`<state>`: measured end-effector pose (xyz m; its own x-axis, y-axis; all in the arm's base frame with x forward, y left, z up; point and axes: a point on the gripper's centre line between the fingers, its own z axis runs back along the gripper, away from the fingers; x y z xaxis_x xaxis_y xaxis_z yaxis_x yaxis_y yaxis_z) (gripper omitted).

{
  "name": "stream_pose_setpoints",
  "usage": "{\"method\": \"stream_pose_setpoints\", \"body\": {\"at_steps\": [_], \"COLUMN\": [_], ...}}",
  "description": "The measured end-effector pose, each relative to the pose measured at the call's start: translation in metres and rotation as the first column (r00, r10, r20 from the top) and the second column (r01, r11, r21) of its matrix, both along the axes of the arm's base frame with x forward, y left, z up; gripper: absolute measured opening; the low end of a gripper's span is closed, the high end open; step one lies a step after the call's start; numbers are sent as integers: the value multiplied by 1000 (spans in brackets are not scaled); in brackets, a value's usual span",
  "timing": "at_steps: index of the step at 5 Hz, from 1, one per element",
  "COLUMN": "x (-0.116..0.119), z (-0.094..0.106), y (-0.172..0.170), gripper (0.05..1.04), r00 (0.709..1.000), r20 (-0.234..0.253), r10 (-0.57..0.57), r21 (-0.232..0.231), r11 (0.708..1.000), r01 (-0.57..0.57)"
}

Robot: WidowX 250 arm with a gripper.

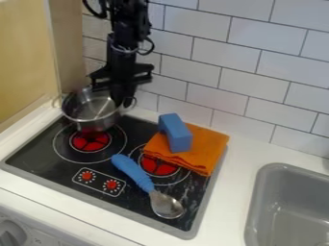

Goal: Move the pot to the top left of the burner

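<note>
The gripper [120, 98] hangs at the upper left, its fingers shut on the right side of the metal pot [91, 114], by the rim and handle. The pot is over the back left part of the black stove, tilted a little, and partly overlaps the left burner [90, 141]. Most of that burner's red centre shows in front of the pot. Whether the pot's base touches the stove I cannot tell.
An orange cloth [208, 144] lies over the back right of the stove, with a blue block [175, 133] on top. A blue-handled spoon [138, 174] crosses the stove's middle. White tiles stand behind, and a grey sink [289, 206] is at the right.
</note>
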<state>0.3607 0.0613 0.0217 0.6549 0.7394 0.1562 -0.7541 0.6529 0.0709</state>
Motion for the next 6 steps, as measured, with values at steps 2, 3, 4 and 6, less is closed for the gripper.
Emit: {"method": "stream_pose_setpoints", "body": {"at_steps": [2, 3, 4, 6], "x": [2, 0, 4, 3], "z": [-8, -14, -14, -17], "y": [-1, -4, -6, -6], "gripper": [81, 260, 511, 1027], "r00": [1000, 999, 1000, 1000], "r20": [-11, -41, -19, -10], "r10": [0, 12, 15, 29], "r21": [2, 6, 12, 11], "r11": [1000, 1000, 1000, 1000], "r01": [0, -12, -15, -29]}}
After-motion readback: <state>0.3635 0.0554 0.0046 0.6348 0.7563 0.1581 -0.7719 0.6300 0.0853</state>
